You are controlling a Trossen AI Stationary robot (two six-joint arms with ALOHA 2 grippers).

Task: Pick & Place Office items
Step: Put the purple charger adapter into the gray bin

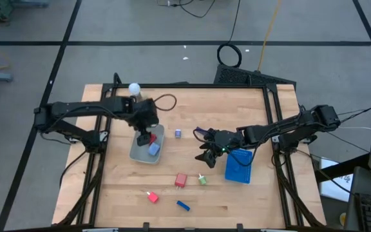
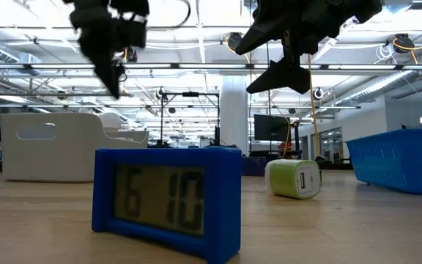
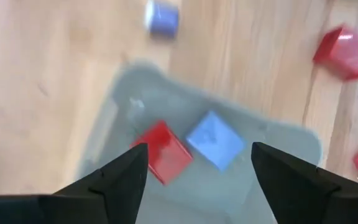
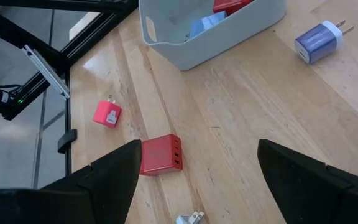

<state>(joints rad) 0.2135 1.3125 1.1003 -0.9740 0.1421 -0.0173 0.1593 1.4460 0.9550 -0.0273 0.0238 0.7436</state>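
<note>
The left gripper (image 3: 197,165) is held spread and empty over the grey tray (image 3: 114,118). Directly beneath its jaws lies a red block (image 3: 163,152), judged light, rigid, best pinched across flat sides.

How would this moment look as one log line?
left gripper: open above grey tray | tray: red, blue blocks | right gripper: open, empty
</note>
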